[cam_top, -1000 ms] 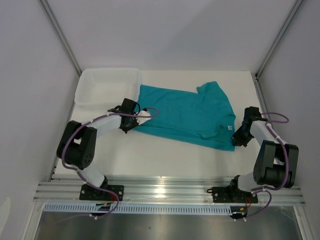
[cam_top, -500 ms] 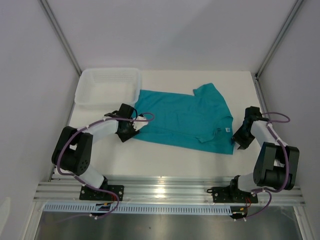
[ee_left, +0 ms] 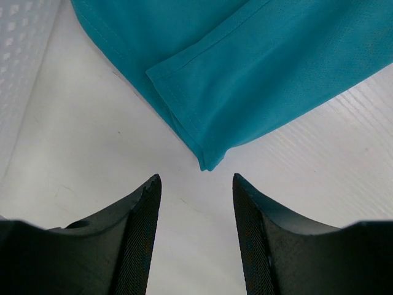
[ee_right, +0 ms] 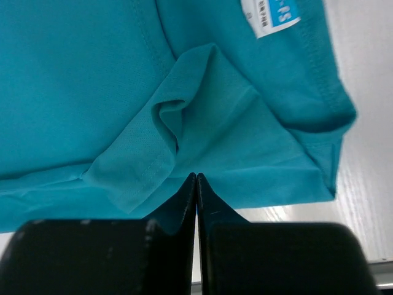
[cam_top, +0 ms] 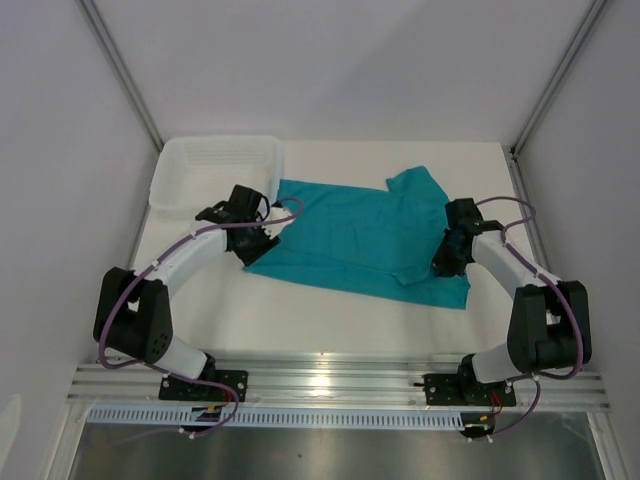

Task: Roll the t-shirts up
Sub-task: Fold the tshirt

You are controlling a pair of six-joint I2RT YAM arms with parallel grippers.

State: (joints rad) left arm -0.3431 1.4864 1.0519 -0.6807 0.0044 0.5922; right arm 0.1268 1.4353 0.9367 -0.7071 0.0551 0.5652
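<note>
1. The white bench (cam_top: 300,310) carries everything; both arms reach in from its near edge.
2. The teal t-shirt (cam_top: 350,235) lies spread across the middle of the bench between the two arms. Its hem end points left and its neck end right. One short sleeve sticks out toward the far side. The hem end's far corner lies just beside the tray.
3. The white plastic tray (cam_top: 215,165) sits at the far left corner of the bench.
4. The left claw (ee_left: 196,209) is over bare bench at the shirt's near left corner. Its fingers (ee_left: 141,233) stand well apart and hold nothing. The pointed corner of the folded hem lies just beyond the gap between the tips, not touching them.
5. The right claw (ee_right: 196,184) is over the neck end of the shirt, its fingers pressed together with no gap showing. The tips hover above the cloth just below a small raised pucker. No cloth is caught between them.
6. The small white neck label (ee_right: 270,15) shows in the right wrist view, beyond the claw near the shirt's right edge.
</note>
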